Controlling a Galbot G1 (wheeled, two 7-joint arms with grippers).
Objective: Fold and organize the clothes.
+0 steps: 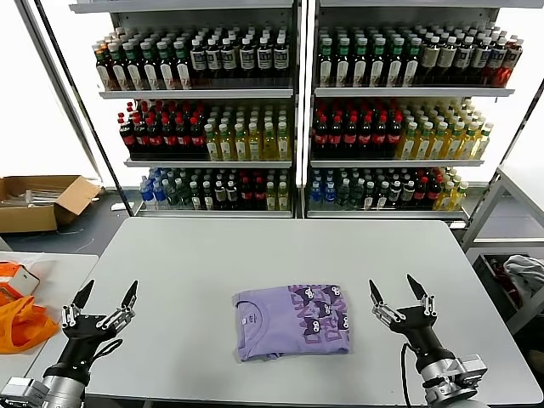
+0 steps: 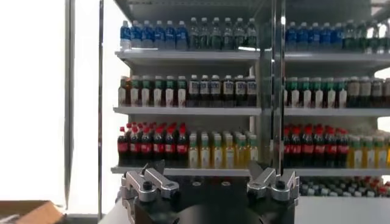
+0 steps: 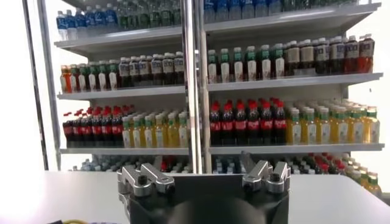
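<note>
The head camera looks forward and down from above the table [image 1: 255, 246], taking in both grippers at its near edge and the bottle shelves [image 1: 293, 93] beyond. Each wrist camera sits just behind its own gripper, left gripper [image 2: 210, 182] and right gripper [image 3: 204, 178], facing level past the fingers toward those same shelves, shared by all three views.

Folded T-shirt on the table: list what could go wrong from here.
1. The folded lavender T-shirt looks uneven, its far-left corner bulging out; thin fabric may spring open if nudged.
2. Both pincers sit open and empty, the left pincer at the table's left edge, the right pincer close beside the shirt; a careless swing could drag it.
3. The orange bag lies near the left arm and could snag it.
</note>
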